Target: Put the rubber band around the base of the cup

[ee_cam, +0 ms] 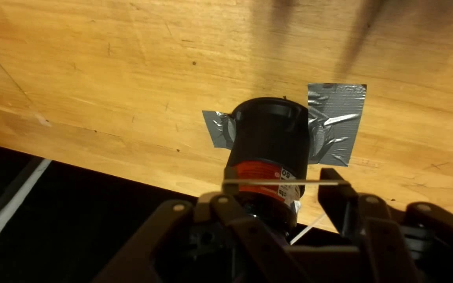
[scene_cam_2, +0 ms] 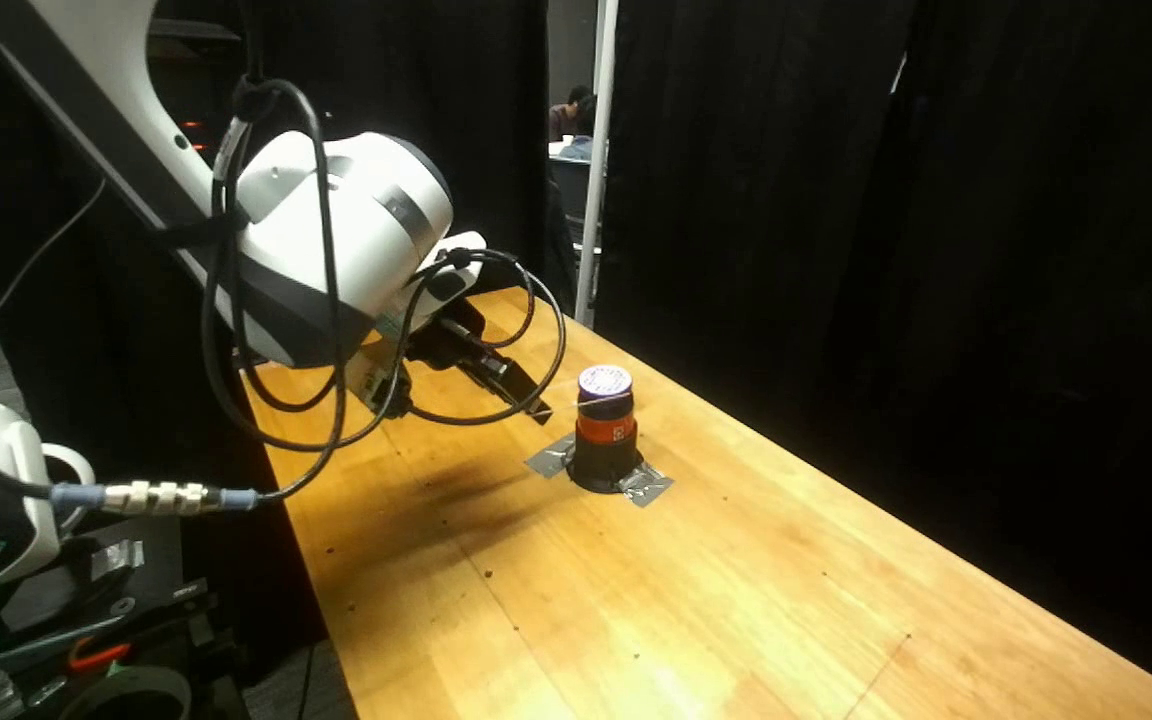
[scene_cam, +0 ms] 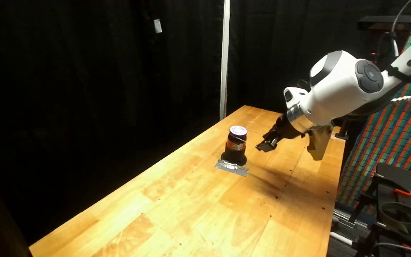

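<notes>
The cup [scene_cam: 235, 152] is a dark cylinder with an orange label band and a white-and-purple top. It stands upright on the table and shows in an exterior view [scene_cam_2: 604, 460] and in the wrist view [ee_cam: 270, 135]. My gripper [scene_cam: 267, 145] is tilted down beside the cup's upper part, apart from it; it also shows in an exterior view [scene_cam_2: 540, 410]. In the wrist view its fingers [ee_cam: 283, 181] are spread. The thin pale rubber band [ee_cam: 277, 182] is stretched across both fingertips. A pale strand runs from the fingers to the cup's upper part in an exterior view [scene_cam_2: 596, 401].
Grey tape [ee_cam: 338, 122] fixes the cup's foot to the wooden table [scene_cam: 177, 210]. Black curtains [scene_cam: 98, 89] hang behind the table. A cable loop [scene_cam_2: 556, 345] hangs from the arm near the gripper. A cart with tools [scene_cam: 405, 200] stands beside the table.
</notes>
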`<state>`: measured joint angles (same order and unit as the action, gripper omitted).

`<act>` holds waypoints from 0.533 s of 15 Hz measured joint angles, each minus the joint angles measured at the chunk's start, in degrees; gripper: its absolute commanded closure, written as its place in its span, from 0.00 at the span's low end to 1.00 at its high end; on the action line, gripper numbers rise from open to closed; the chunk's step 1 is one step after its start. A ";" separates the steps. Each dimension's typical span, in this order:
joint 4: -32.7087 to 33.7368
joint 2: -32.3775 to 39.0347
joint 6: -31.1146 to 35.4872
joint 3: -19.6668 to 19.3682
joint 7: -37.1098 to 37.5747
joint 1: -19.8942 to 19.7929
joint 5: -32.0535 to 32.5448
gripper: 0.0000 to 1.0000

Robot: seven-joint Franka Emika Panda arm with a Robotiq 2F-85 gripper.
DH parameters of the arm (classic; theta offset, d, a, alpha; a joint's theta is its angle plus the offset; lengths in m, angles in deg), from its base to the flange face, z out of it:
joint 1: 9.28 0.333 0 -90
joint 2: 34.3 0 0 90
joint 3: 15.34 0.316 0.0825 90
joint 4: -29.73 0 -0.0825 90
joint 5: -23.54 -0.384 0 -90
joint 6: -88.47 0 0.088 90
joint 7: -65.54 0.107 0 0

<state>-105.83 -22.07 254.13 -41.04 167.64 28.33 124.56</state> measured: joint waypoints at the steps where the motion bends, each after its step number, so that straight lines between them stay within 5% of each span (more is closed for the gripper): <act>1: -0.05 0.00 -0.49 0.30 4.43 0.04 3.90 0.82; 5: -1.01 -0.02 -4.62 2.67 21.82 0.06 18.14 0.90; 8: -3.39 -0.02 -11.39 5.58 34.94 0.09 28.06 0.86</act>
<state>-109.22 -22.10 242.74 -35.46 202.58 28.42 152.62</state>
